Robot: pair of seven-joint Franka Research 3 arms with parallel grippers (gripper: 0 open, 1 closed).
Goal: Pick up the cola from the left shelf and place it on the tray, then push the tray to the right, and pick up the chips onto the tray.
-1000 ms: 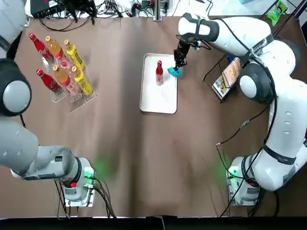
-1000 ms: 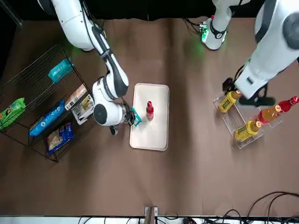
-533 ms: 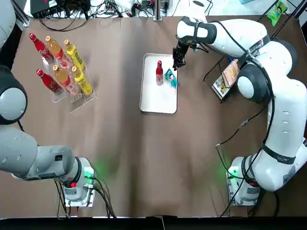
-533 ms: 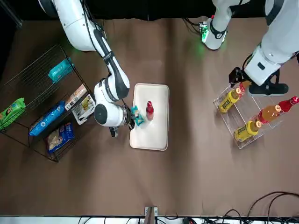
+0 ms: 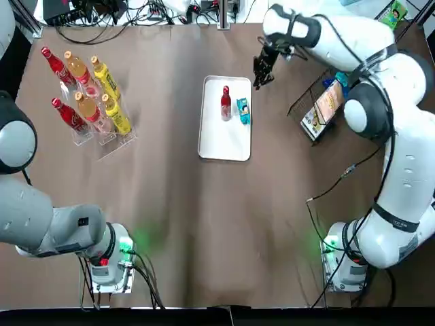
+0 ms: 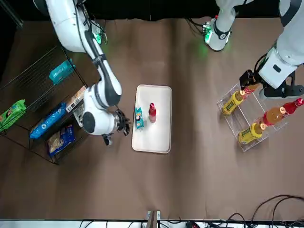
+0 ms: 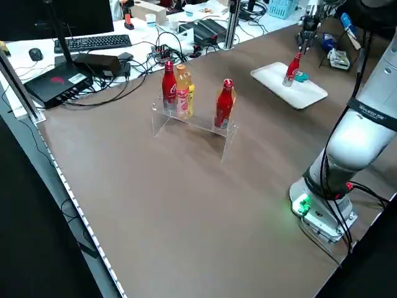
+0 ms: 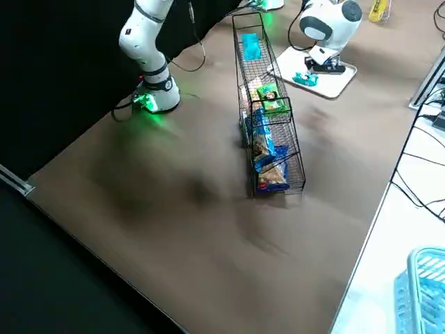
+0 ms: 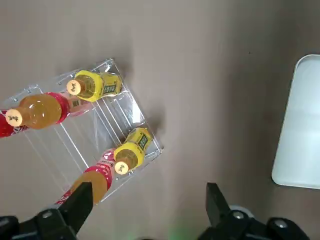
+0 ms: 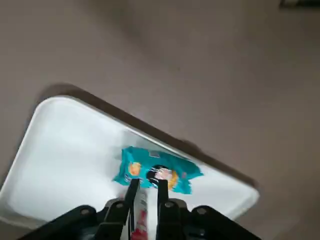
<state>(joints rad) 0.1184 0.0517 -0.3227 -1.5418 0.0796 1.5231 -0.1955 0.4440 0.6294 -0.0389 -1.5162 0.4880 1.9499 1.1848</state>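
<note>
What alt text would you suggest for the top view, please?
A white tray at the table's centre holds an upright cola bottle and a teal chips packet; the right gripper hangs just past its far right corner. Bottle shelf at left beside the left arm, wire rack at right.

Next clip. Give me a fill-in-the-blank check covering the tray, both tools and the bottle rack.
1. The cola bottle stands ____ on the tray.
2. The chips packet lies on the tray, to the robot's ____ of the bottle.
3. The right tool hovers off the tray, over the table, and holds ____.
4. Near the left tool, the rack holds ____ bottles.

Missing words: upright; right; nothing; six.
</note>
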